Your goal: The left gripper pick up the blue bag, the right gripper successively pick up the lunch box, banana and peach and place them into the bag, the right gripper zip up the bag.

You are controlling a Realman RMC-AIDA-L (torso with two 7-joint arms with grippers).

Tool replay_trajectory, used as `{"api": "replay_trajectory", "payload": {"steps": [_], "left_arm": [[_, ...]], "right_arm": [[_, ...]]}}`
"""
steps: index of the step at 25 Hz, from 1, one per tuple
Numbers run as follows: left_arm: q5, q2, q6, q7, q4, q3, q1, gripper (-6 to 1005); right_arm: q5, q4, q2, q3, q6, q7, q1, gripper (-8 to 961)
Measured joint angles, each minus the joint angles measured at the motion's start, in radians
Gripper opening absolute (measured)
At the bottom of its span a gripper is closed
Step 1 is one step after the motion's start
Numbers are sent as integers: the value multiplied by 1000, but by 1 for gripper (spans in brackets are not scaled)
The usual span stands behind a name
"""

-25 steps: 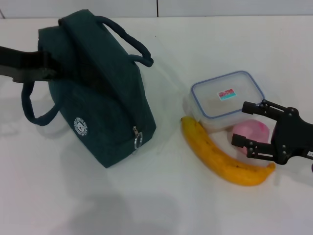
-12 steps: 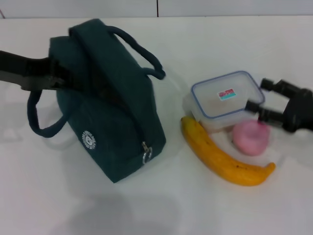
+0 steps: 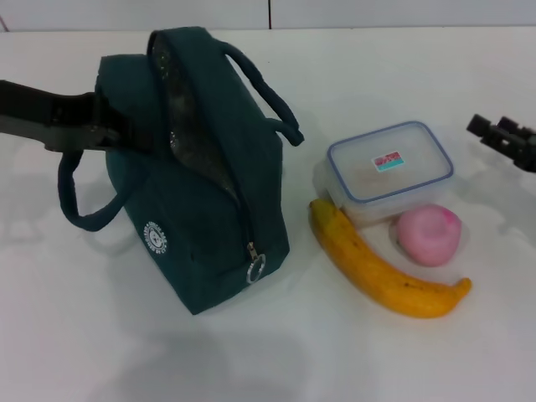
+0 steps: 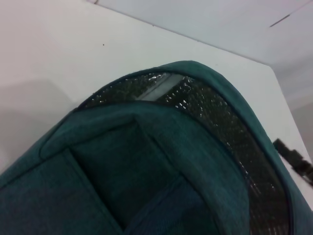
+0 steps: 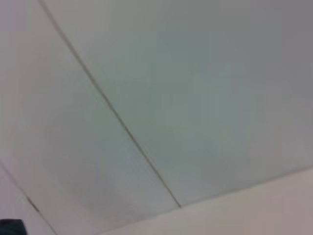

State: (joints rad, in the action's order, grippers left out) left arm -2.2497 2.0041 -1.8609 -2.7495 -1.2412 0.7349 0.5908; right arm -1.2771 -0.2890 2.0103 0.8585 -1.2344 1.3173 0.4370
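Left claw at blue bag (zip partly open), lunch box beside.

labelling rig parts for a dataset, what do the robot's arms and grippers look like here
The left arm is a flat, dark grey-black bar ending in blocky black hardware at the left gripper. The right gripper is matte black with knuckled, boxy links. No cables or markings show.

- blue bag: teal, tilted, zip part open, foil showing
- lunch box: clear, lid on
- banana: in front of box
- peach: pink, betw. box & banana
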Motion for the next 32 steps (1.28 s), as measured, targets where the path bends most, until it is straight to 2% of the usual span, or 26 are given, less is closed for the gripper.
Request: {"api": "replay_trajectory", "payload": {"steps": [7,12,20,32], "left_arm": [[86,-5,-11,-15,-3,0,0,37],[101,-5,-11,-22,-4,0,0,37],[101,1,-18,-25,-2,0,6,37],[95,1,-16,-24,8,0,25,37]], "right_arm": [[0,95,5,7,42,25,58,825],[-4,132,7,10,43,30,82,825],[-11,138,8,11,51,74,96,825],[-12,155,11,75,40,158,121,793]]}}
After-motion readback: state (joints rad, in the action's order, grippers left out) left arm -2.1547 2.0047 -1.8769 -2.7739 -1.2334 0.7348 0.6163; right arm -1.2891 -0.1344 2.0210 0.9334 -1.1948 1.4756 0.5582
